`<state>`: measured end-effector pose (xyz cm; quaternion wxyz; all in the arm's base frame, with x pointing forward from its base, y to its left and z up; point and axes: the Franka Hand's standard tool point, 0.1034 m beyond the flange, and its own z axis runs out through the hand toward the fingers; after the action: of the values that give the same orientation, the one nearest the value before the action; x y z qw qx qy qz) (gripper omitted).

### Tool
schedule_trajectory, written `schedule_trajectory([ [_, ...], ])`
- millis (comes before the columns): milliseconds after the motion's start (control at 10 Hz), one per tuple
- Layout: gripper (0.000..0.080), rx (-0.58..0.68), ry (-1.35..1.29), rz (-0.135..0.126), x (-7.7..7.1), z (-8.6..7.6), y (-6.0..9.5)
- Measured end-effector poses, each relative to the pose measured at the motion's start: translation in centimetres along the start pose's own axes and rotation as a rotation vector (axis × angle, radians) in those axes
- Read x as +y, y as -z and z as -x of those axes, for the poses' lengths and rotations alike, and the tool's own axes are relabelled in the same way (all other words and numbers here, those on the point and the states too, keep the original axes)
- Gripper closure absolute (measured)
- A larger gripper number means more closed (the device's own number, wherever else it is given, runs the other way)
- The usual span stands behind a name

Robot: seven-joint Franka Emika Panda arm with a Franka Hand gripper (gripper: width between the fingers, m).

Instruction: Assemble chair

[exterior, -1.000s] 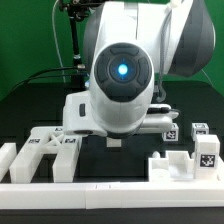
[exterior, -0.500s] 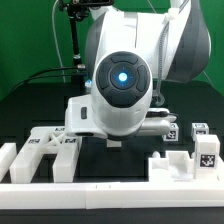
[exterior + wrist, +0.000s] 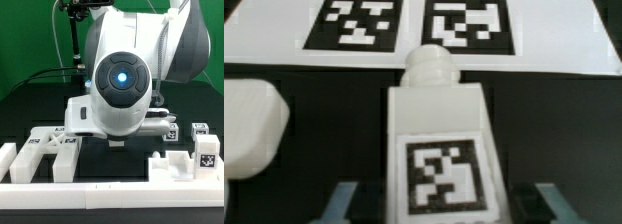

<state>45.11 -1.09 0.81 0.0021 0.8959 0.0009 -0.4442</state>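
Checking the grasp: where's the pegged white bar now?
Wrist view: the pegged bar lies between the gripper fingers, peg end toward a flat white two-tag panel.

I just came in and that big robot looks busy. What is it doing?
The robot arm is bent low over the black table, where white chair parts lie loose. Its pincer straddles a white bar with a tag on it. Its fingers stand one on each side, closed on the bar, so the bar is gripped now.
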Motion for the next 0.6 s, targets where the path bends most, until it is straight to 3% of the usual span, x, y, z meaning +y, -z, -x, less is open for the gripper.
schedule_trajectory([
  [400,0.0514,0.004,-0.001,-0.003,-0.1,0.0,0.3],
  [600,0.0514,0.118,0.017,-0.023,-1.2,1.2,6.9],
])
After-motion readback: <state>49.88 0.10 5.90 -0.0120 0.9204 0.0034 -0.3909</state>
